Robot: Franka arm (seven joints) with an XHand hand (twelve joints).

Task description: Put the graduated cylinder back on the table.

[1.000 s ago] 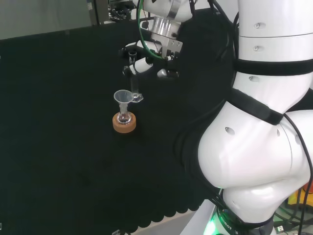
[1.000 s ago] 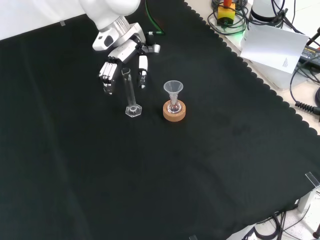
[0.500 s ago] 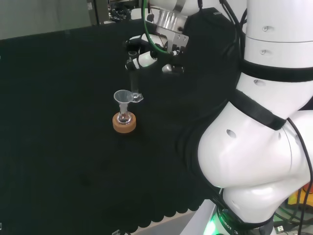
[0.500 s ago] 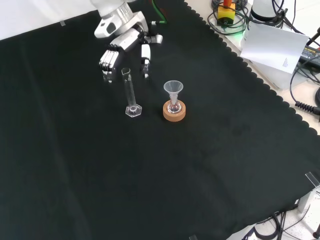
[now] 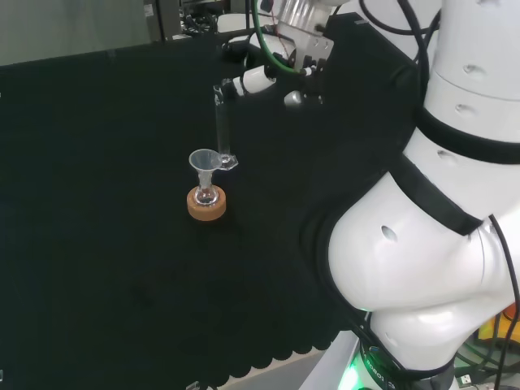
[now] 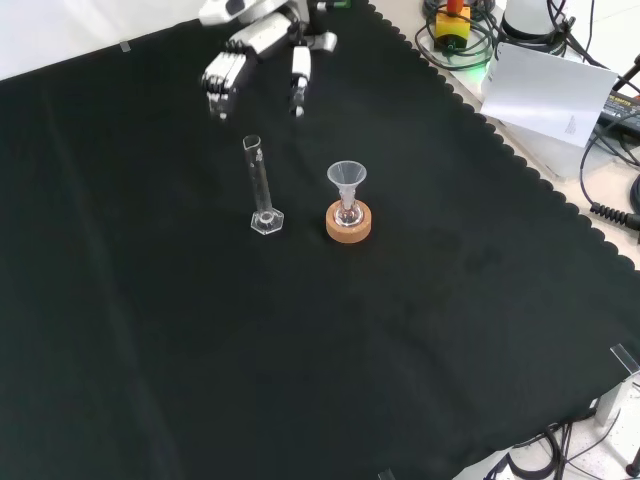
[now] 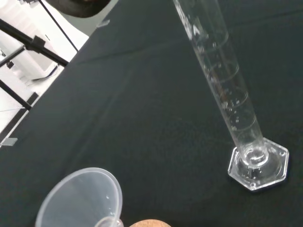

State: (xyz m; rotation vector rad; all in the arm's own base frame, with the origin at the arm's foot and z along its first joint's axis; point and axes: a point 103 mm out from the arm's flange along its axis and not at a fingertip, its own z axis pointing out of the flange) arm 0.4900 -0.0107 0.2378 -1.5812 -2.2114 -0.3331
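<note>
The clear graduated cylinder stands upright on its hexagonal foot on the black cloth, with nothing touching it. It also shows in the head view as a thin glass tube, and in the wrist view close up. The hand hovers above and beyond the cylinder in the front view, open with relaxed fingers and holding nothing. In the head view the hand sits to the right of the cylinder's top, apart from it.
A clear funnel sits in a small flask on a cork ring, just right of the cylinder in the front view. The same cork ring lies nearer the camera in the head view. The arm's white links stand at the right.
The hand has let go of the cylinder and drawn up and away from it, toward the front view's top. The cylinder stays standing in place.
</note>
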